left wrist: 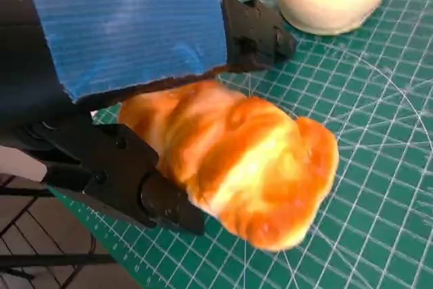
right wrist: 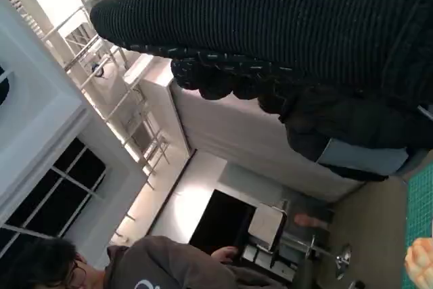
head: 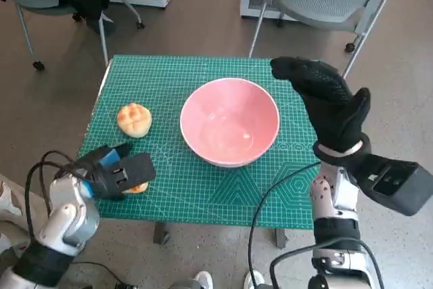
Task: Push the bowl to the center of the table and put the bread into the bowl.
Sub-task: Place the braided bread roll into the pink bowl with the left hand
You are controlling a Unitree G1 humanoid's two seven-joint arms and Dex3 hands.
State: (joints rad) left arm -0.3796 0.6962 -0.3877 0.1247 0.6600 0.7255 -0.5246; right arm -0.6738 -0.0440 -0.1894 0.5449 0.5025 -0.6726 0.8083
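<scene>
While the bowl (head: 229, 122) sits mid-mat:
Left hand (head: 116, 171): grips a bread roll (left wrist: 237, 160) (golden), left of bowl
Right hand (head: 328, 96): raised right of bowl, empty, fingers extended
Second bun (head: 134, 120): left of bowl

The gloved right hand (right wrist: 270, 32) is stretching as a dark band across the top of the frame. A person (right wrist: 135, 265) is sitting at lower left. A bread (right wrist: 421, 262) is showing at the lower right edge on the green worktop (right wrist: 421, 194).
</scene>
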